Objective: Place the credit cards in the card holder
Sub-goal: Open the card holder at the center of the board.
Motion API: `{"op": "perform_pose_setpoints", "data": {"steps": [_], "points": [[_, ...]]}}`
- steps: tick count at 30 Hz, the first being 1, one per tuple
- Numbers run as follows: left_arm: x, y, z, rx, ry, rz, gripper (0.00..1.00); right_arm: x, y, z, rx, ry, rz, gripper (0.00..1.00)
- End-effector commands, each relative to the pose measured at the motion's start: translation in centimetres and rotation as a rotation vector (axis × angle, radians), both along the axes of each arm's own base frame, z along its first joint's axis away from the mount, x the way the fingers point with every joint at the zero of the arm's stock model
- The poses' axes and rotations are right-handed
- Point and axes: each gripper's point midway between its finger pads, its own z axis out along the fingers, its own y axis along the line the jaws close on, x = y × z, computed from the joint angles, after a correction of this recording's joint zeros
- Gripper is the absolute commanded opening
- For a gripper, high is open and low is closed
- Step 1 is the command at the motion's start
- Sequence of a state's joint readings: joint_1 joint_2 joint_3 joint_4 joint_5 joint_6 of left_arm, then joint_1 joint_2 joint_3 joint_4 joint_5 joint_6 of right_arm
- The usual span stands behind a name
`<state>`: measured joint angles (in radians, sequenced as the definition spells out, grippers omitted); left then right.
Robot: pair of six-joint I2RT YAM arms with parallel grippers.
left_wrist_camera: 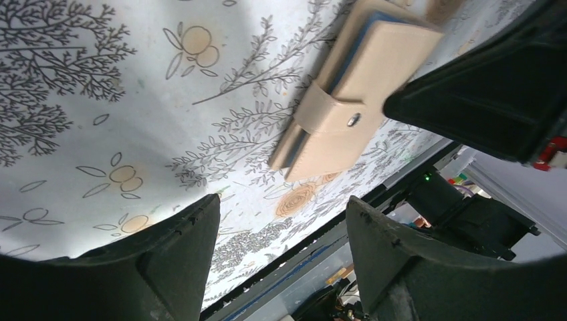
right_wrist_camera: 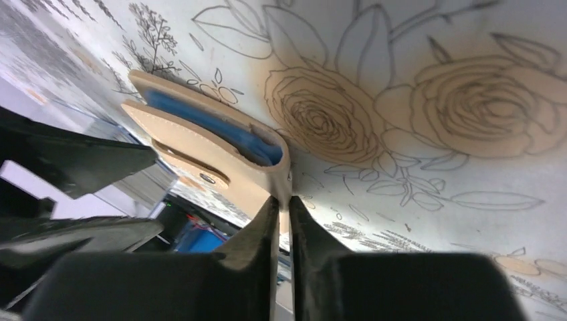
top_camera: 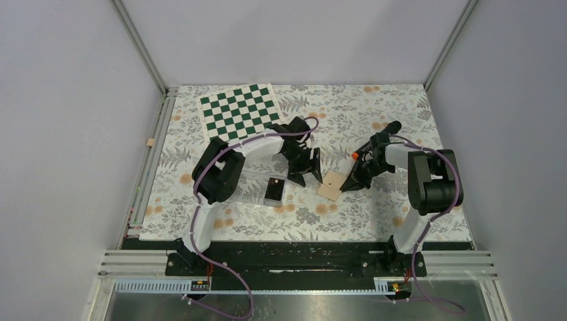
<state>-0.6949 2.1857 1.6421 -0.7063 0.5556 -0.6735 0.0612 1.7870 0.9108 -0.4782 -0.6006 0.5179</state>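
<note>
The tan card holder [top_camera: 331,185] lies on the flowered cloth between my two grippers. In the left wrist view the card holder [left_wrist_camera: 354,87] is folded, its strap and snap dot facing up. My left gripper [top_camera: 304,172] is open and empty just left of it; its jaws [left_wrist_camera: 281,204] stand wide apart above bare cloth. My right gripper [top_camera: 348,183] is shut on the card holder's right edge; in the right wrist view the fingers [right_wrist_camera: 283,200] pinch the folded edge of the card holder [right_wrist_camera: 200,144], and blue lining shows between the flaps. One black credit card [top_camera: 274,190] lies on the clear tray.
A clear plastic tray [top_camera: 251,188] sits left of the card holder, under the left arm. A green and white chessboard [top_camera: 239,110] lies at the back left. An orange tip [top_camera: 355,155] shows beside the right wrist. Metal rails run along the table's near edge.
</note>
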Motion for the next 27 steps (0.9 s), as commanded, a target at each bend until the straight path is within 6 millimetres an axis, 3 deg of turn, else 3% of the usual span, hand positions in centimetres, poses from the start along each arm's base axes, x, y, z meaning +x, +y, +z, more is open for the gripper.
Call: {"op": "perform_pose_setpoints", "data": {"steps": [1,2,9,16,17,19,21,23,27], "points": [[1.0,-0.9,4.1,-0.083,-0.121,-0.009,0.68,0.0,0.1,-0.1,-0.052,0.001,0.062,0.05],[1.0,-0.9,4.1,-0.084,-0.124,-0.010,0.68,0.0,0.1,0.0,-0.055,-0.007,0.071,0.00],[0.5,-1.3,4.4,-0.139,-0.122,-0.009,0.69,-0.7,0.1,2.6,-0.030,-0.085,0.128,0.00],[-0.3,-1.4,3.0,-0.142,-0.074,-0.013,0.68,-3.9,-0.8,3.0,-0.063,-0.052,0.202,0.00],[-0.5,-1.4,2.8,-0.139,-0.065,-0.013,0.67,-4.3,-1.1,2.7,-0.075,-0.037,0.209,0.07],[-0.9,-1.6,2.4,-0.143,-0.046,-0.018,0.67,-4.8,-1.3,2.3,-0.085,-0.019,0.206,0.35],[-1.4,-1.9,2.1,-0.147,-0.025,-0.023,0.66,-4.8,-1.1,2.1,-0.078,-0.018,0.190,0.49],[-1.7,-2.3,1.6,-0.149,-0.007,-0.029,0.66,-4.6,-0.7,2.1,-0.057,-0.019,0.166,0.56],[-2.2,-3.1,0.3,-0.153,0.033,-0.032,0.64,-3.5,0.3,1.5,-0.008,-0.014,0.107,0.60]]}}
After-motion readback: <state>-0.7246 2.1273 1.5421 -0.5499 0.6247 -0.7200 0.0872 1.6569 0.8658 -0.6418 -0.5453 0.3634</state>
